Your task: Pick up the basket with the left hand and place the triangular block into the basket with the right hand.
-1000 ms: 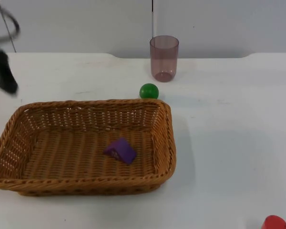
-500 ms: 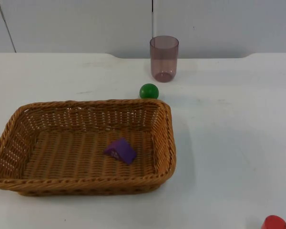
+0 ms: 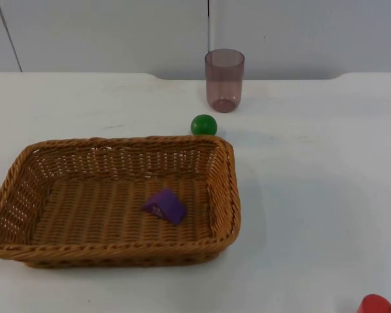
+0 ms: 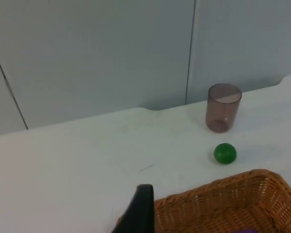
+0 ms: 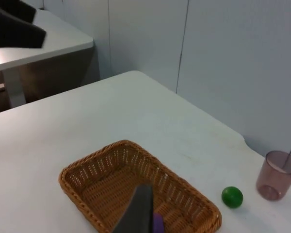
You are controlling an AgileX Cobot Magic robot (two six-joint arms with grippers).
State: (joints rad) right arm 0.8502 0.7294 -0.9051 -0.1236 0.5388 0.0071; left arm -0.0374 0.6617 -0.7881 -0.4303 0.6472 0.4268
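Where the basket point(image 3: 117, 195) holds the block point(image 3: 164, 206), top view sees it whole

The woven wicker rectangular basket point(image 3: 114, 199) takes up the near-left part of the white worktop point(image 3: 313, 169), its open top unobstructed above the purple triangular block point(image 3: 164, 206) lying on its floor. A small green ball point(image 3: 204, 124) sits just beyond its far right corner, with a translucent purple-tinted plastic cup point(image 3: 224, 80) farther back. A red rounded object point(image 3: 375, 304) sits at the near right edge; between it and the basket the worktop lies open.
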